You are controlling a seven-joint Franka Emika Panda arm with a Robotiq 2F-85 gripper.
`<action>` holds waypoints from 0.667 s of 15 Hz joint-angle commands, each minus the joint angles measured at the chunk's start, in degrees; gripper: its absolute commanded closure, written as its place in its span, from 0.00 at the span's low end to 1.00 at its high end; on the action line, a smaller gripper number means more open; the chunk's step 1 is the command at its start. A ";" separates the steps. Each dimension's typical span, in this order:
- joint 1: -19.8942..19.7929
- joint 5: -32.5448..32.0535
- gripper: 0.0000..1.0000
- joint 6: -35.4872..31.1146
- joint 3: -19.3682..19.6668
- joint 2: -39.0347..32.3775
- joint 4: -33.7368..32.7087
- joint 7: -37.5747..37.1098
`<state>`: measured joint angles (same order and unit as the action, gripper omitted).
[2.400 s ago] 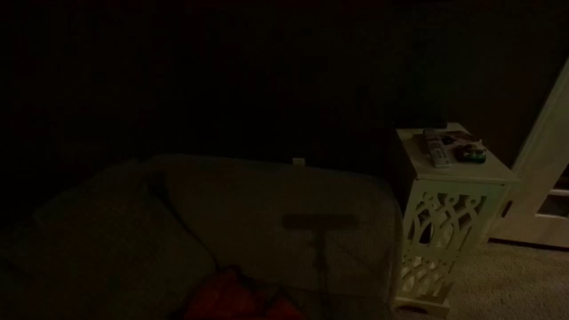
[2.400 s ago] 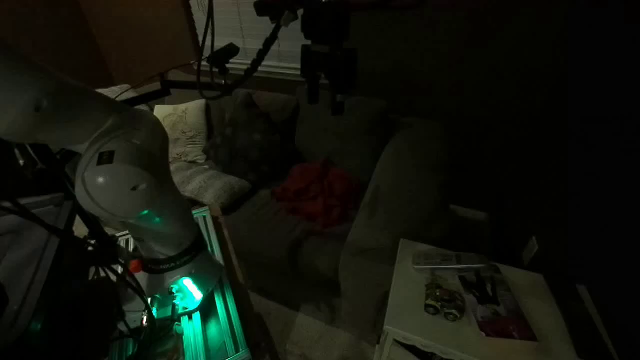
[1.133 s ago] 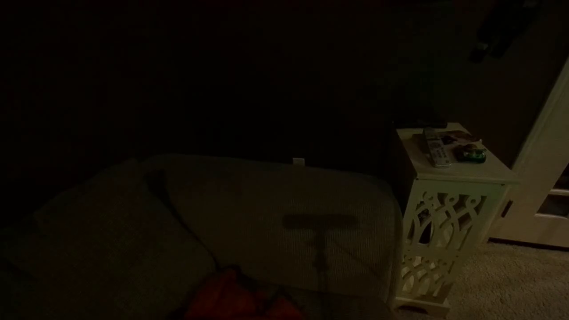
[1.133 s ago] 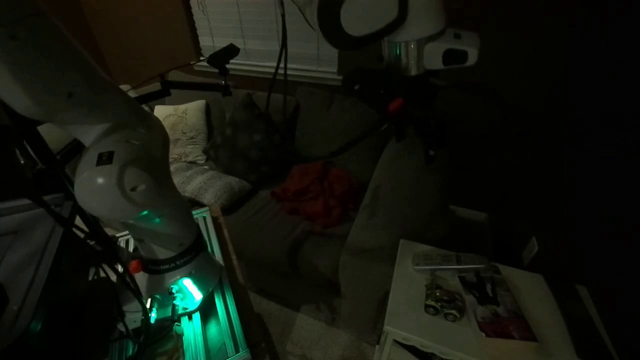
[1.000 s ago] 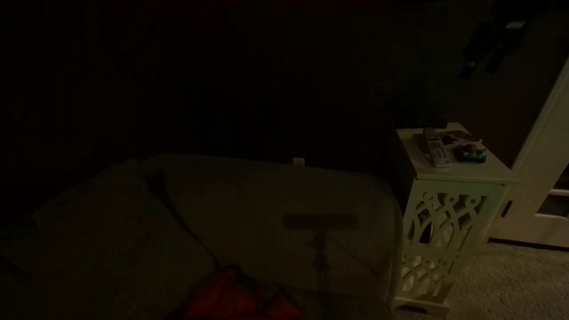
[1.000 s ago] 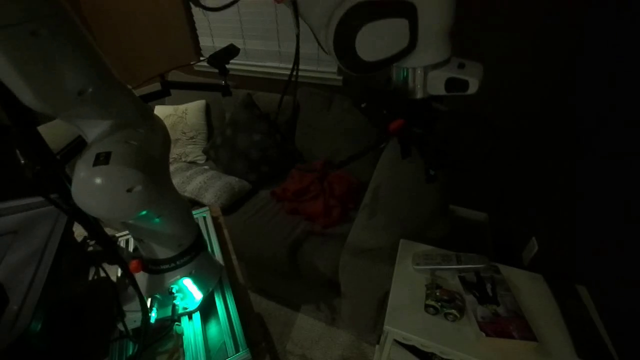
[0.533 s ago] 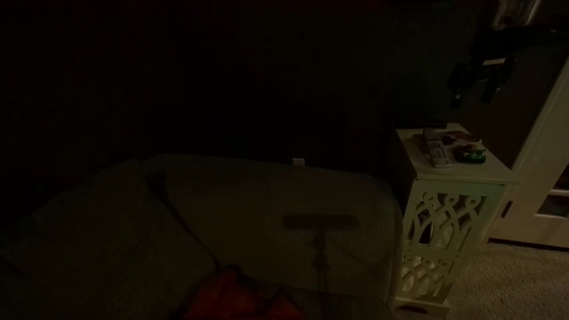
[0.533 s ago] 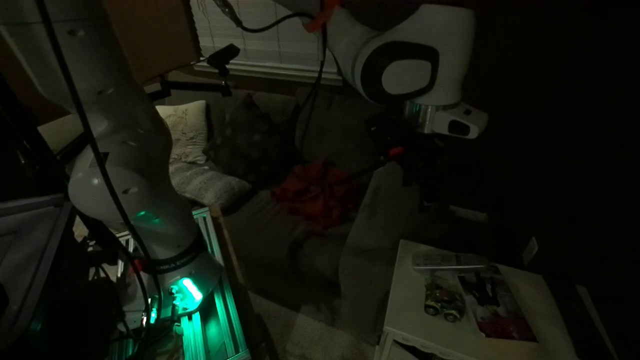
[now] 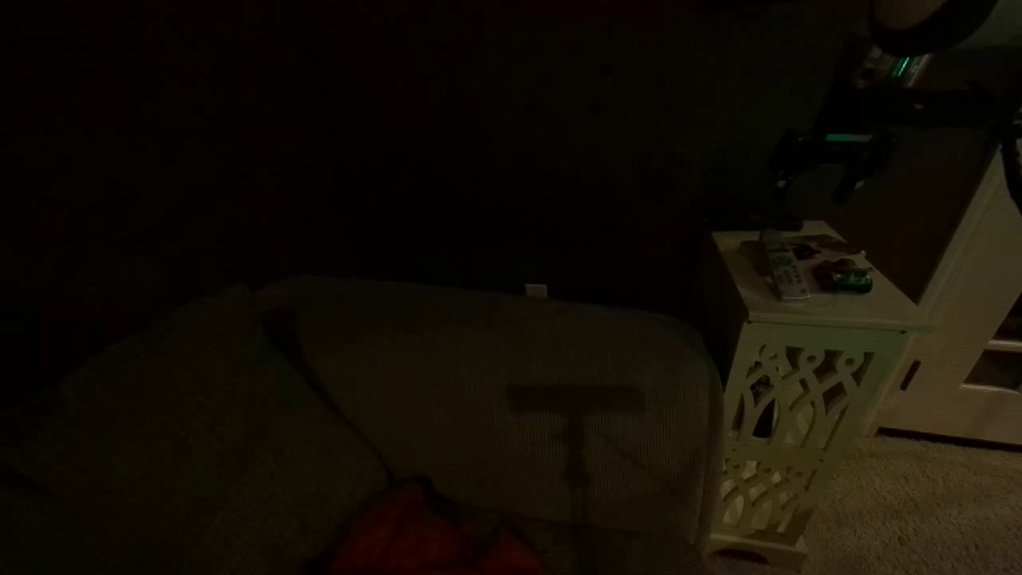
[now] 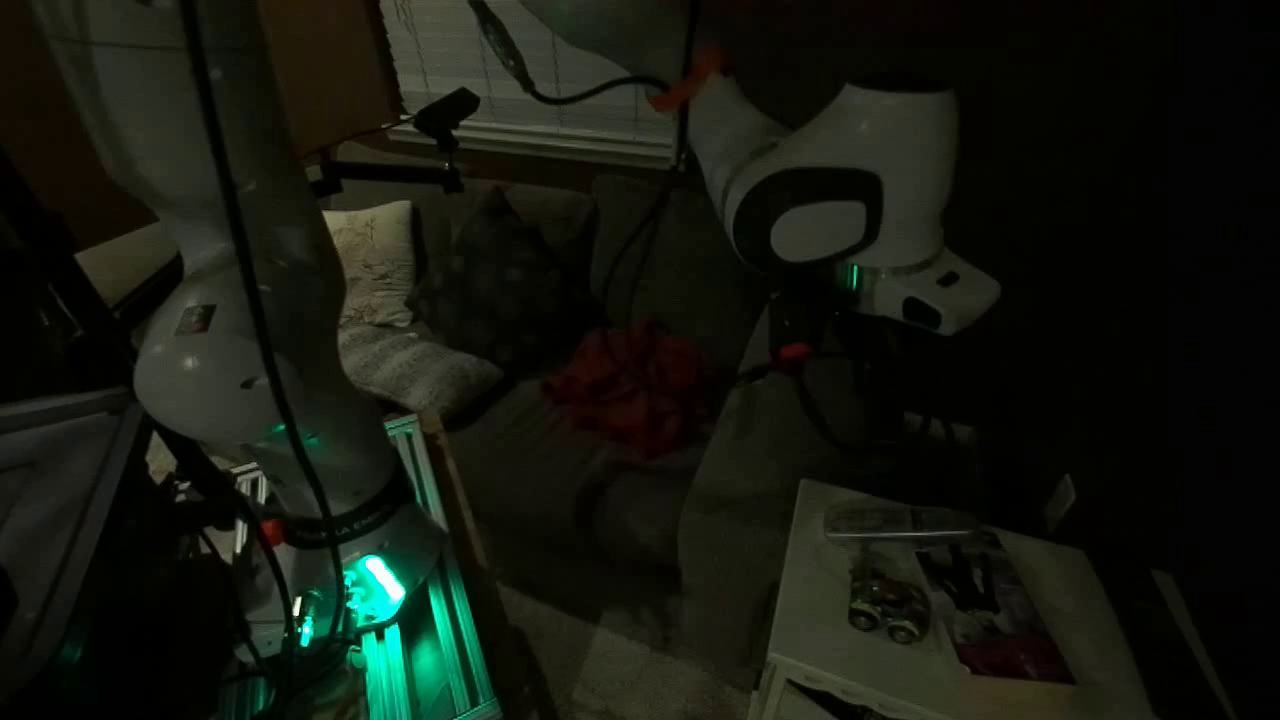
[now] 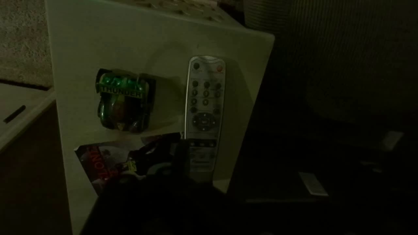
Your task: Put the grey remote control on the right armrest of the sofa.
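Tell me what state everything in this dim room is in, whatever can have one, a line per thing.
Slim grey plastic remote control: flat, buttons up, not held.
Black two-fingered gripper: open, empty.
Small green plastic toy car: upright on its wheels.
Thin rectangular printed paper: flat.
Soft red cloth: crumpled.
Bright green robot-base light: lit.
White slatted window blind: lowered.

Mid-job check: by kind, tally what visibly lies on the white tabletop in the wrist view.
Grey remote control: 1
Toy car: 1
Flat printed item: 1
Total: 3, counting only what shows; the gripper hides part of the tabletop in that view.
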<state>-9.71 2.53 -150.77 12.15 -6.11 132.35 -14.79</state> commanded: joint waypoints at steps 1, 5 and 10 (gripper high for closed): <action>-0.06 -0.41 0.00 -4.64 1.06 -9.08 -5.22 -5.71; 0.70 -2.32 0.00 -1.98 3.39 -15.20 -10.08 -5.59; -1.03 0.53 0.00 -0.08 2.25 -20.48 -14.21 -2.01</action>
<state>-9.92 1.99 -153.73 15.00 -23.16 121.97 -18.66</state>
